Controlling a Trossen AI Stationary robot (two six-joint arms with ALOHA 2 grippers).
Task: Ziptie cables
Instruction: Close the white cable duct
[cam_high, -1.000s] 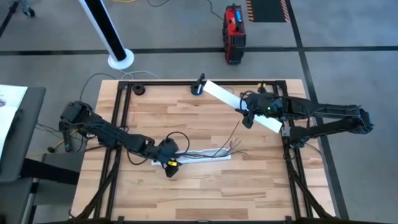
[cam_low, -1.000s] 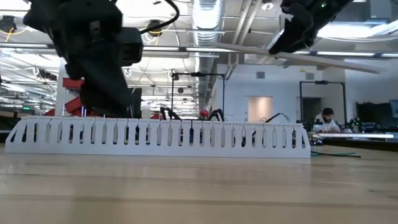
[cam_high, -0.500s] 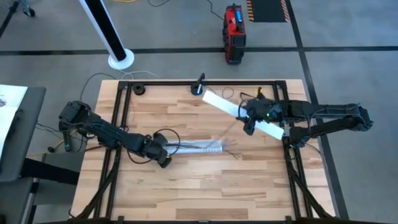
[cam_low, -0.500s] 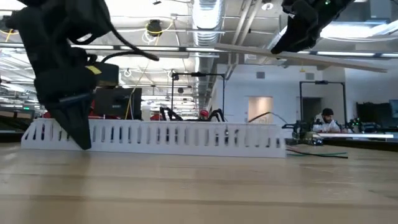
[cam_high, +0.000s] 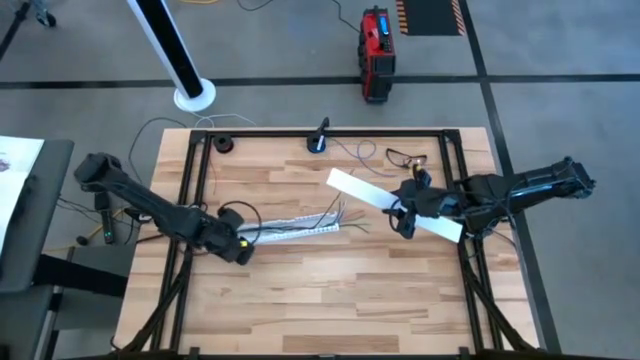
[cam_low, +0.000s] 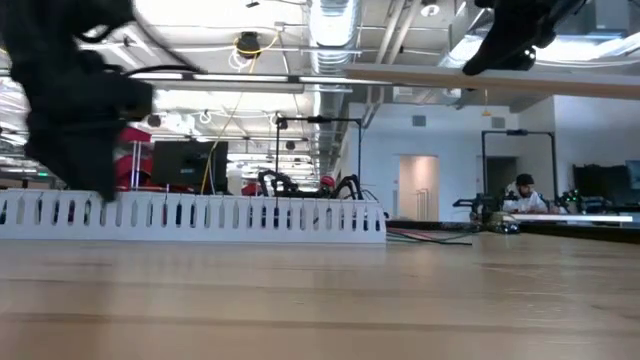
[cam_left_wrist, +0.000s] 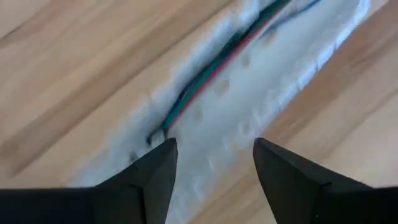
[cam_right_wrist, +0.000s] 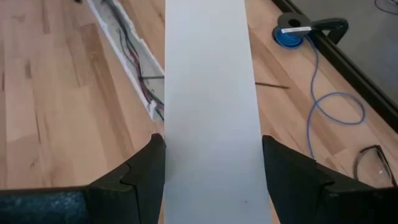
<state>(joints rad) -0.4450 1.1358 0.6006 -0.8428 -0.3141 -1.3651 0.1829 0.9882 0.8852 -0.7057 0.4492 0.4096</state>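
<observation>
Cables (cam_high: 320, 220) in slotted tray (cam_high: 290, 229) — right end effector (cam_high: 403, 212) clamping white strip (cam_high: 375, 196) (left (cam_high: 238, 246) spread, empty)

Seen from straight above: a wooden table (cam_high: 330, 290) in a black frame, with the left gripper (cam_high: 240, 250) low at the near end of a slotted white strip (cam_high: 290, 229) that carries the cables (cam_high: 335, 215), loose ends fanned out past its far end. At the right, the right gripper (cam_high: 403, 223) grasping a flat white cover strip (cam_high: 360, 189) angled across the boards. Beyond the table, a red case (cam_high: 377, 52) on the grey floor.
</observation>
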